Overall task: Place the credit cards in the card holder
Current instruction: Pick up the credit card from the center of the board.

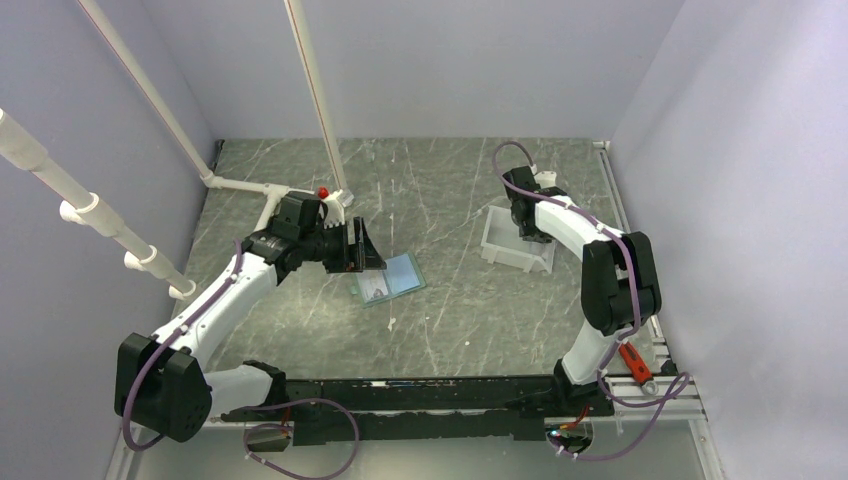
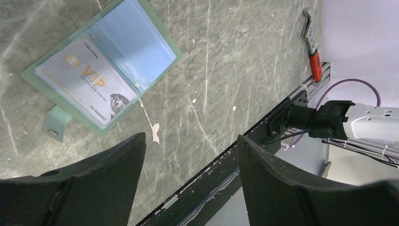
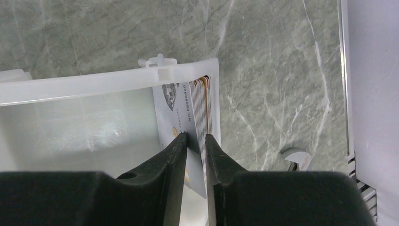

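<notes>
the right gripper (image 3: 195,141) is hanging down into the corner of the white translucent plastic open-fronted bin (image 3: 94,87), where the thin flat plastic credit cards (image 3: 201,101) are standing on edge in a tight pack against the side wall; its dark fingers are sitting narrow on either side of the front few, pinching them, a pale whitish one facing out. gripping from above is probably the only way to catch such thin edges. the small folding card holder (image 2: 136,47), sage-green outside and light blue inside, is lying opened flat on the grey marbled table (image 2: 244,56), well apart from the bin, so its pockets are facing up; one pale printed card (image 2: 87,84) is already sitting in one pocket. the left gripper (image 2: 190,139) is hovering just beside it, fingers spread wide around nothing, likely placed to steady it
</notes>
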`<state>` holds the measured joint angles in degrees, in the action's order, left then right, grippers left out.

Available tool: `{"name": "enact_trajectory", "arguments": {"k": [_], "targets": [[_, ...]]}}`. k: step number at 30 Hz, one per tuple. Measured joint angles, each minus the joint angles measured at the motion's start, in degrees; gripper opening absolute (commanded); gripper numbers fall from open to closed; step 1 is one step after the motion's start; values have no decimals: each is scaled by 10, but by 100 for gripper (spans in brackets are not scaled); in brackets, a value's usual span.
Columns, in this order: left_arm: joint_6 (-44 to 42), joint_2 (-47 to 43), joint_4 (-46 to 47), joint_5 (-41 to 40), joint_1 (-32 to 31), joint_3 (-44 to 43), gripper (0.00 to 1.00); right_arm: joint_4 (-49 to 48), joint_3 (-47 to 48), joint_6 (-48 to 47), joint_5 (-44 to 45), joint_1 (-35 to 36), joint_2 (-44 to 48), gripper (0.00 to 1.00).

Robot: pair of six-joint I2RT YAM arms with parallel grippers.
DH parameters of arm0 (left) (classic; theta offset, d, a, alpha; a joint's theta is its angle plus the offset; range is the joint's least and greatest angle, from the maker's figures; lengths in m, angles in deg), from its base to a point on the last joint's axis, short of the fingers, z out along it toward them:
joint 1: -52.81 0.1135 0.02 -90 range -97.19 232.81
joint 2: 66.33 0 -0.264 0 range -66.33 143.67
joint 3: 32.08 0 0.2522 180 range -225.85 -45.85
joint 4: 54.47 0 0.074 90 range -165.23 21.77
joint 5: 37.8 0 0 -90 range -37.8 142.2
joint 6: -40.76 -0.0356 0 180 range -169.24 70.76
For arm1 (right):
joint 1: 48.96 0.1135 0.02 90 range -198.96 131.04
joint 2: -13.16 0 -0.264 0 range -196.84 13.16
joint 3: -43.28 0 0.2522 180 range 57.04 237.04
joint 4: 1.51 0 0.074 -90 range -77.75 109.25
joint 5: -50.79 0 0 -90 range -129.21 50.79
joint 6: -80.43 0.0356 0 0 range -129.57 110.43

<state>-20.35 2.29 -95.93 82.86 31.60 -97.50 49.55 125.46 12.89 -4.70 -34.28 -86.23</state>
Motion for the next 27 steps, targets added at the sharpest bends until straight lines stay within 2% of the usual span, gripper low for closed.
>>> {"name": "enact_trajectory", "arguments": {"k": [17,21,25,27], "targets": [[-3,0,0,1,0,0,76,-1,0,1,-5,2,43,0],[-6,1,-5,1,0,-2,86,-1,0,3,-17,2,60,0],[-8,9,-14,2,0,-13,90,-27,-26,-5,-55,7,124,0],[-7,10,-16,10,0,-19,90,-61,-59,-12,-99,12,195,0]]}}
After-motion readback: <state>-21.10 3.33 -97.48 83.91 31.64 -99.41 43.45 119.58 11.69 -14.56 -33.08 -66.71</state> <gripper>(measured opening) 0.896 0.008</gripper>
